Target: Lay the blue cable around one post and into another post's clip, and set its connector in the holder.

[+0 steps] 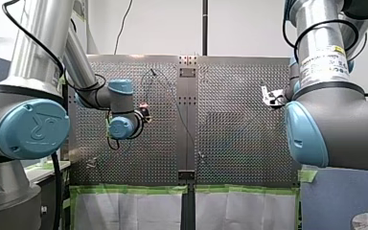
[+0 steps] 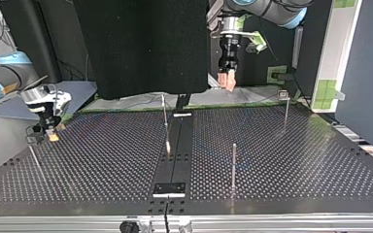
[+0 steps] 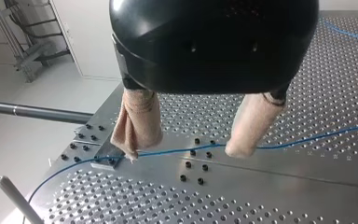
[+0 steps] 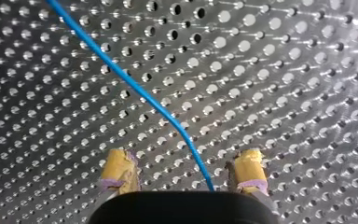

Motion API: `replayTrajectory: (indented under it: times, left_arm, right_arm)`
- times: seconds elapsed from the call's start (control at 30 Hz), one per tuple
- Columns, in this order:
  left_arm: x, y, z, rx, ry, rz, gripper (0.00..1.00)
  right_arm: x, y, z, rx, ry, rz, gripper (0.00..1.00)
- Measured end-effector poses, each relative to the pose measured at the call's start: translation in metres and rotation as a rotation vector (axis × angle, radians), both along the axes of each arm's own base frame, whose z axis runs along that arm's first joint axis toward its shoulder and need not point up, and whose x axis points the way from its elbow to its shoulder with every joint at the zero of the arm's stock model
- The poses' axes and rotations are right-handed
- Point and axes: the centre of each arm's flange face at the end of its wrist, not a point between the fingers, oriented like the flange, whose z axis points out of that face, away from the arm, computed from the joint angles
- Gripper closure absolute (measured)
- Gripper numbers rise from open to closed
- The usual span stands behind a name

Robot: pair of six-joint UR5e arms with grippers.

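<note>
- The blue cable (image 4: 135,84) lay flat on the perforated tabletop (image 2: 296,160). In the left wrist view it crossed the smooth centre strip (image 3: 279,170), and it ran on to my right arm's side of that strip.
- My right gripper (image 4: 182,163) stood well out from the centre strip, spread astride the cable and holding nothing. The cable passed between the yellow pads (image 4: 247,168), much nearer one pad than the other.
- The step in hand looked like the first pinch. It would likely go best if the gripper first shifted sideways to centre the cable. It should then sink until its tips almost met the tabletop before closing, since so thin a cable could slip under the pads.
- My left gripper (image 3: 184,150) hung beside the centre strip, raised well above it. Its beige pads (image 3: 137,121) were spread and empty, with the cable below them. It seemed well placed to come down and steady the slack.
- The posts (image 2: 233,165) on either side of the centre strip looked bare in the top view, so all the routing remained. A low lift should keep the cable from snagging them.
- The connector could not be made out.
</note>
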Motion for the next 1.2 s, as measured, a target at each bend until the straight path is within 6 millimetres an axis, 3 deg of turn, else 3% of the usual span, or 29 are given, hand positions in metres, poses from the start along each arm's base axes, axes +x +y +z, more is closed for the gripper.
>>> replayTrajectory:
  times: [1.2]
  left_arm:
    - [0.004,0.005,0.000,-0.001,0.000,0.015,0.00]
  right_arm:
    - [0.005,0.007,0.012,-0.006,0.033,-0.009,0.00]
